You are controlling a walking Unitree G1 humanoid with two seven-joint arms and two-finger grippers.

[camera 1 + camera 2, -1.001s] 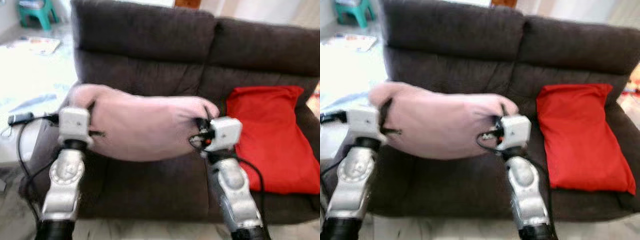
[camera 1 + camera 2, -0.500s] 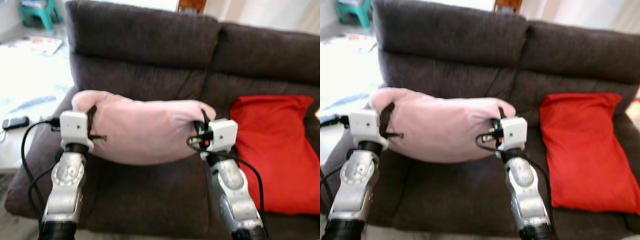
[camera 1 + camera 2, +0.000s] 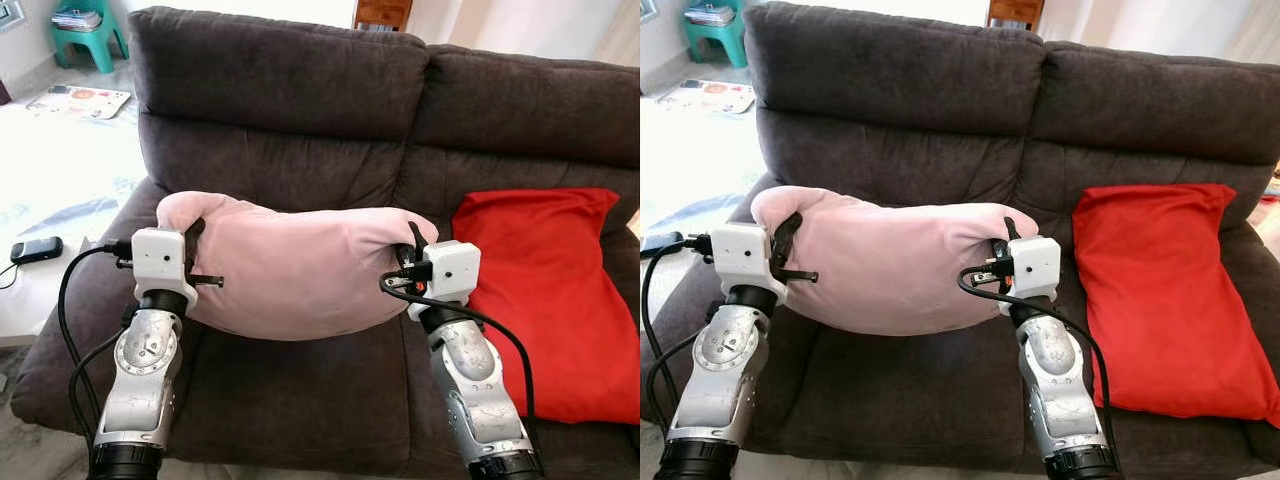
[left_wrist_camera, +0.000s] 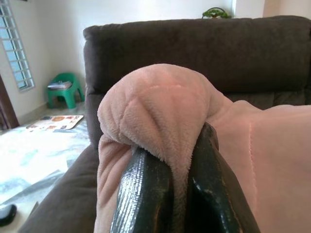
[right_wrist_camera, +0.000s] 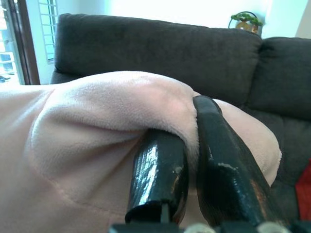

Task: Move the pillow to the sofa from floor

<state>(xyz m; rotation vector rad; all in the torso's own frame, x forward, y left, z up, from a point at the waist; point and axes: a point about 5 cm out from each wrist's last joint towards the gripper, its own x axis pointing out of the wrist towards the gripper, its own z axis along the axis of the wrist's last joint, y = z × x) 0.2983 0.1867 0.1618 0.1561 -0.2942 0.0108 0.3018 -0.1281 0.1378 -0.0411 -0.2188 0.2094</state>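
I hold the pink pillow (image 3: 295,265) above the dark sofa (image 3: 300,90) seat, left tool (image 4: 177,165) and right tool (image 5: 192,160) each clamped on an end; a red cushion (image 3: 545,290) lies at 3 o'clock, seemingly clear of it.

The pillow (image 3: 300,268) is soft, fuzzy pink fleece, the sofa (image 3: 300,100) matt, coarse dark-brown cloth, the red cushion (image 3: 560,290) smooth cloth, and the 4 gripper fingers (image 4: 146,194) glossy, scuffed black plastic.
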